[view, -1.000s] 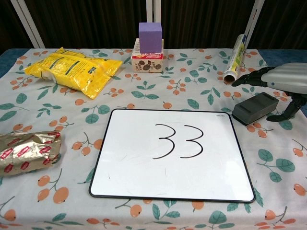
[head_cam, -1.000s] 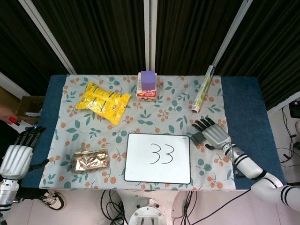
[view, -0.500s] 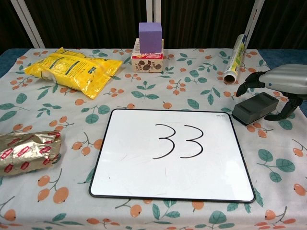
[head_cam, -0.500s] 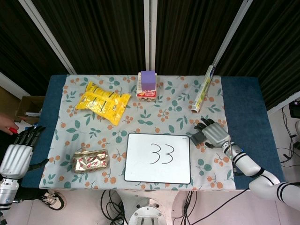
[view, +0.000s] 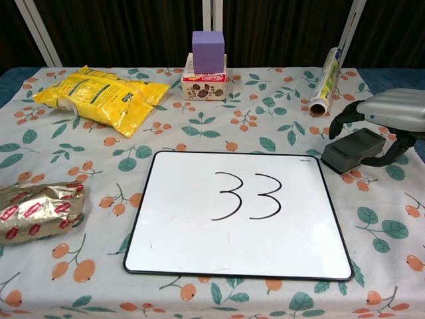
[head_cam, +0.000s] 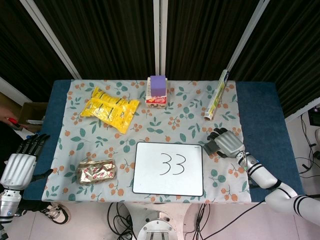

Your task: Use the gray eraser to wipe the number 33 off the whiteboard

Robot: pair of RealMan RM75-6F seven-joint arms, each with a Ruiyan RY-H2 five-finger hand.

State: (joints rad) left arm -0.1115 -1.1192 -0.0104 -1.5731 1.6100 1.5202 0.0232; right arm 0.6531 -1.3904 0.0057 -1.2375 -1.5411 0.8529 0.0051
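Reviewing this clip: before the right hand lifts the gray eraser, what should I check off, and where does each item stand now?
1. Right hand over the gray eraser: ok, fingers curl down around it.
2. Firm grip on the eraser: cannot tell; contact is not clear in either view.
3. Eraser on the tablecloth, not yet lifted: ok.
4. Number 33 on the whiteboard unwiped: ok, both digits intact.
5. Path from eraser to board: ok, nothing lies between them.
6. Left hand away from the work: ok, at the table's left edge.
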